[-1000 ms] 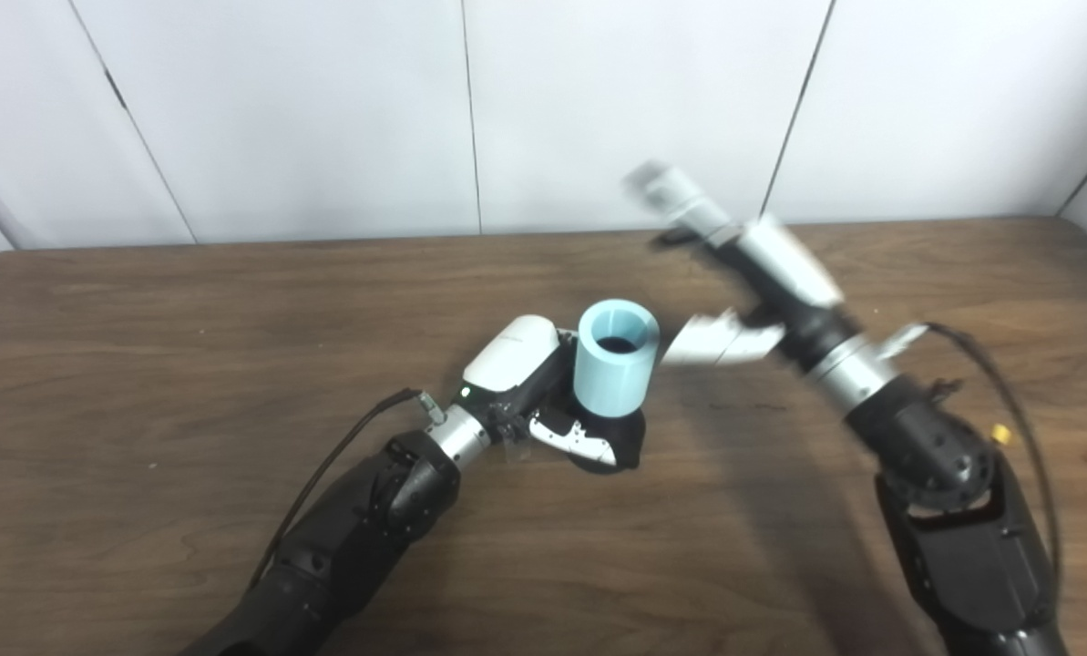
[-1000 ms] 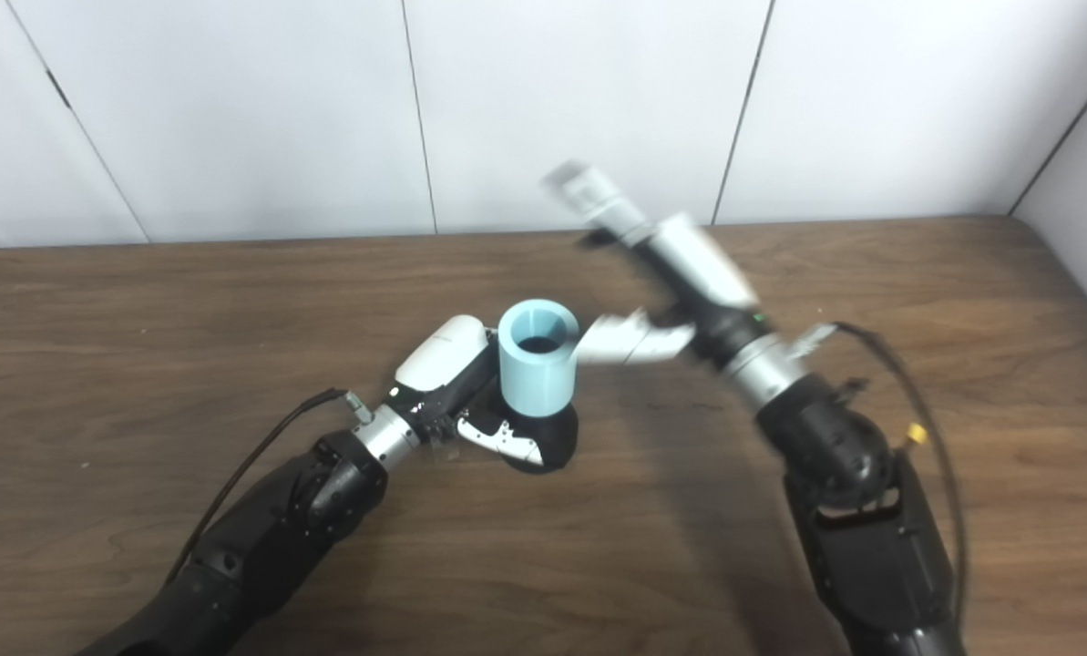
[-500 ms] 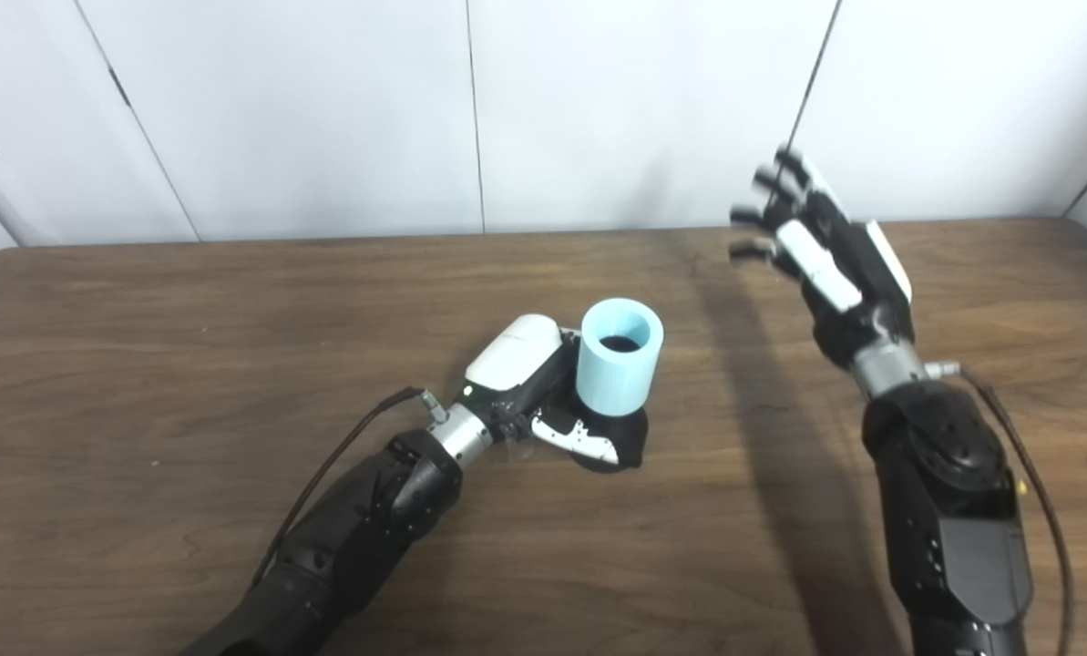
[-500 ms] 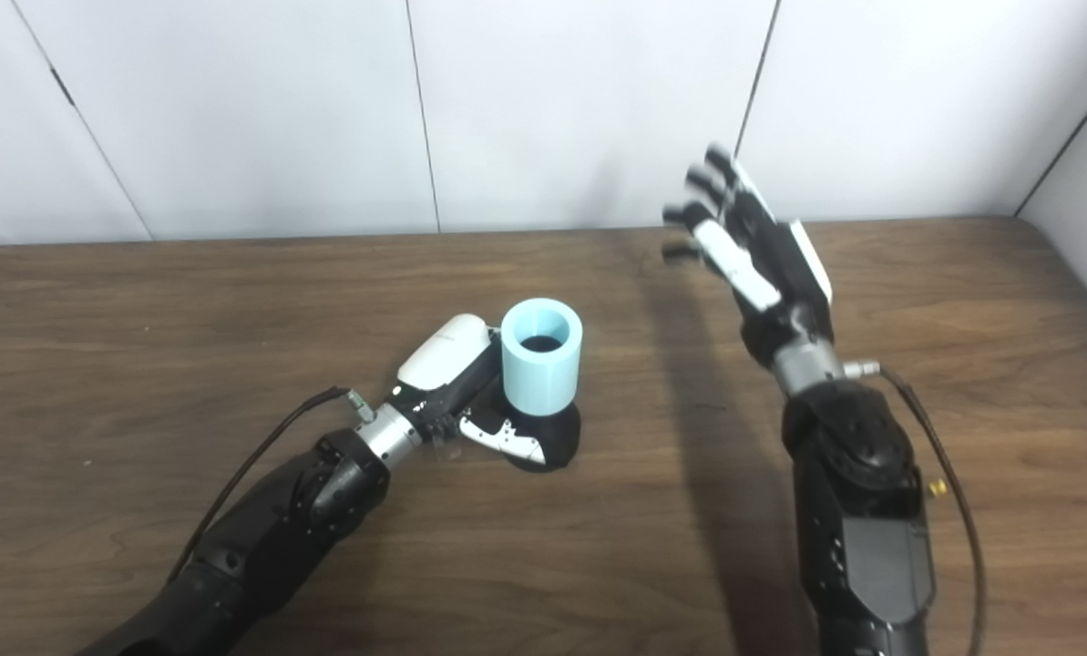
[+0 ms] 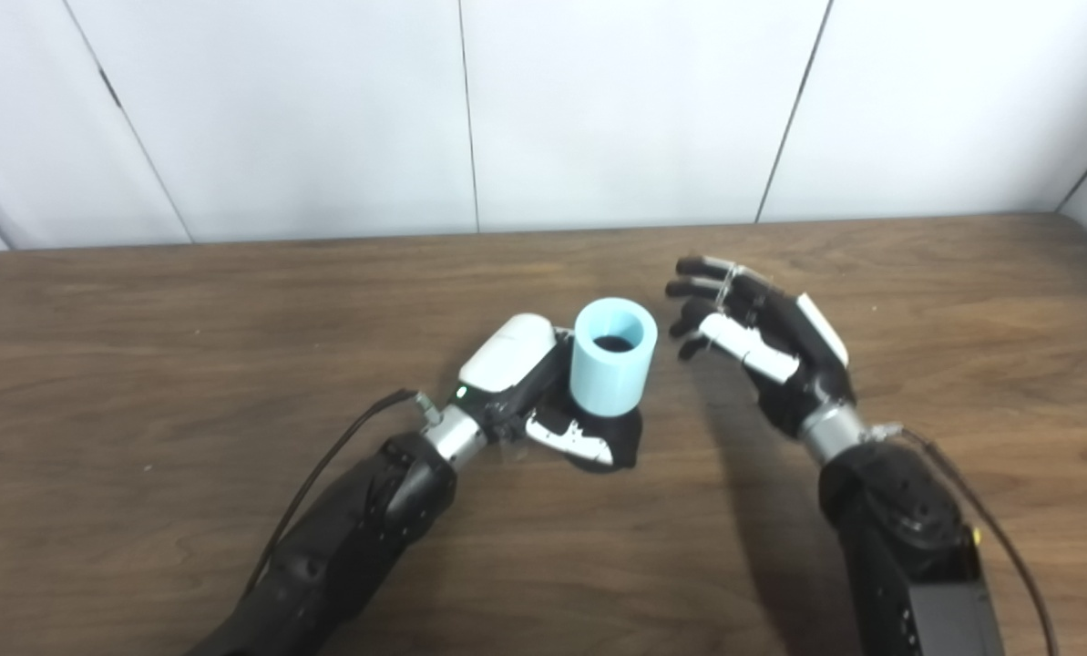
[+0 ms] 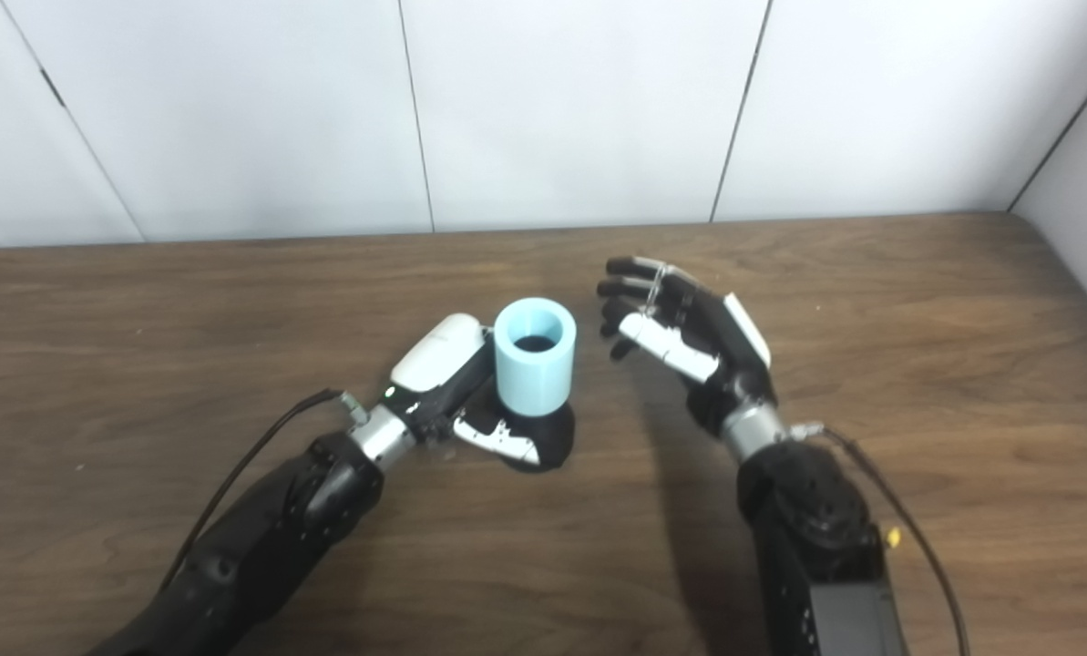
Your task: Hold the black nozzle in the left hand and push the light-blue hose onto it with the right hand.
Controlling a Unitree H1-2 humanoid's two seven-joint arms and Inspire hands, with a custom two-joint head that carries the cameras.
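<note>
Hose [image 5: 612, 354] stands upright on the black nozzle [image 5: 623, 444] at the middle of the table [image 5: 142, 319]. The left hand [image 5: 529, 383] grasps the nozzle at its base. The right hand [image 5: 762, 337] is released, fingers apart, near the hose on its right, not touching.

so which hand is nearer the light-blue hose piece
Left. The left hand wraps the base under the light-blue cylindrical hose piece; the right hand hovers open beside it, apart.

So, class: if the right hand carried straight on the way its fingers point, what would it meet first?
Probably the light-blue hose. The open right hand points left toward it, a gap between them. Depth is unclear, so it might pass just behind.
</note>
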